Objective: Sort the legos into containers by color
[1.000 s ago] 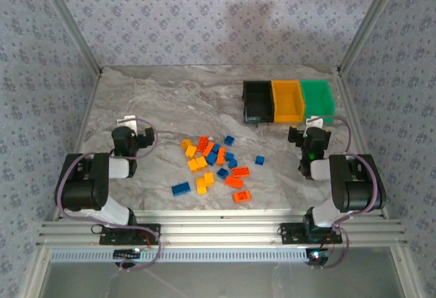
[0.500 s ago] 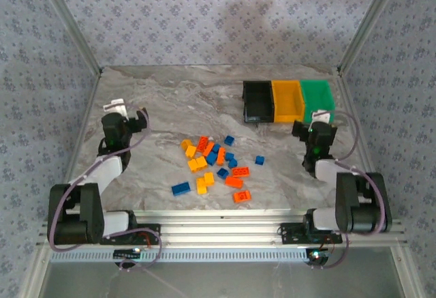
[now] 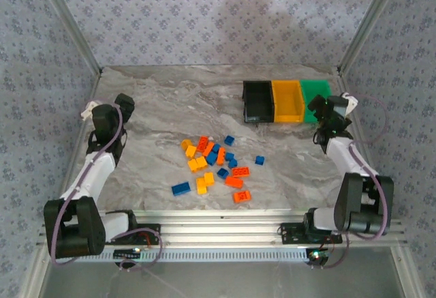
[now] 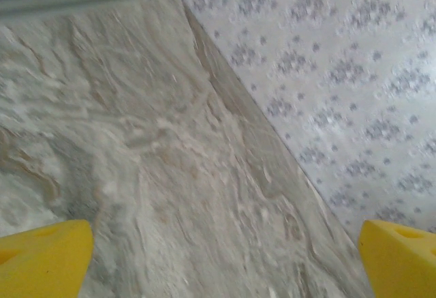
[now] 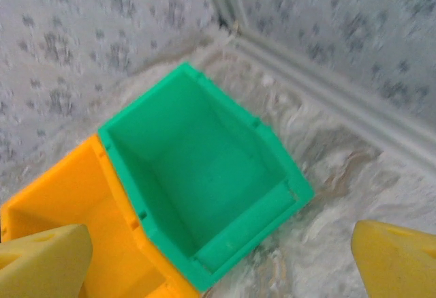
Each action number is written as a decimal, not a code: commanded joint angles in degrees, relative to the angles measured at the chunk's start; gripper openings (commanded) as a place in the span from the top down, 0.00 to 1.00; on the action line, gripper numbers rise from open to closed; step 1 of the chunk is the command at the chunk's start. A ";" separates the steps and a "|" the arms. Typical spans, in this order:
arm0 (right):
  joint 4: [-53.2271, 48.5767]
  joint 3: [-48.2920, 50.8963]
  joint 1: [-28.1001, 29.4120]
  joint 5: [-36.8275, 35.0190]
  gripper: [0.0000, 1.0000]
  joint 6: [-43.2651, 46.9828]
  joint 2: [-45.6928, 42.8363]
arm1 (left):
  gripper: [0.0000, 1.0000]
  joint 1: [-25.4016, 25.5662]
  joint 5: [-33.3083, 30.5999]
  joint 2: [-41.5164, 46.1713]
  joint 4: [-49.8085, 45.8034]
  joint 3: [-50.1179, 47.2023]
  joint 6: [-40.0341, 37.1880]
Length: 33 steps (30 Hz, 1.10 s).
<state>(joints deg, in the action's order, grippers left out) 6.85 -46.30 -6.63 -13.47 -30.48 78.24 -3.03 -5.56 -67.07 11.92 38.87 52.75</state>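
1. The left gripper (image 3: 107,109) (image 4: 225,260) hangs far to the left of the containers (image 3: 287,100), near the left edge of the table (image 3: 163,100). Its jaws are spread wide over bare marble and hold nothing.
2. The legos (image 3: 214,165) lie in a loose mixed cluster on the table, left of the containers and nearer the arm bases. One blue brick (image 3: 259,160) sits apart on the side towards the containers.
3. The containers stand joined in a row: black bin (image 3: 257,101), yellow-orange bin (image 3: 287,100) (image 5: 82,209), green bin (image 3: 312,93) (image 5: 204,175).
4. The right gripper (image 3: 334,107) (image 5: 218,267) hovers at the row's right end, beside the green bin, jaws wide apart and holding nothing.
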 commanded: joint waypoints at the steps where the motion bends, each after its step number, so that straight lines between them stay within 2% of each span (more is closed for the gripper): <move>1: -13.13 -10.88 0.15 9.33 0.02 1.57 7.36 | 0.00 1.31 8.70 -0.26 -4.39 3.93 -0.19; 4: -18.35 -18.63 0.39 13.55 0.05 5.61 15.18 | 0.01 5.51 9.63 -0.43 -9.86 6.12 -3.59; 9: -20.94 -26.02 0.82 13.78 0.06 7.59 23.84 | 0.00 11.27 11.44 0.07 -11.35 5.35 -4.70; 15: -25.06 -33.42 1.96 12.80 0.13 9.98 31.73 | 0.01 17.37 11.01 0.52 -11.92 4.55 -6.86; 19: -28.14 -37.94 2.37 12.40 0.20 11.43 35.69 | 0.01 19.49 11.16 -0.79 -12.52 4.37 -7.01; 26: -33.97 -43.12 4.47 10.04 0.40 13.41 40.34 | 0.04 21.50 11.64 -2.08 -13.08 4.20 -7.25; 33: -32.39 -42.18 7.32 12.34 0.73 14.31 40.44 | 0.06 22.45 11.70 -1.94 -13.68 3.57 -7.29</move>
<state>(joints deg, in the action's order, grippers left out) -23.81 -87.90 -0.78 -1.96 -16.23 117.73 18.90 5.37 -69.01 -0.75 43.07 46.50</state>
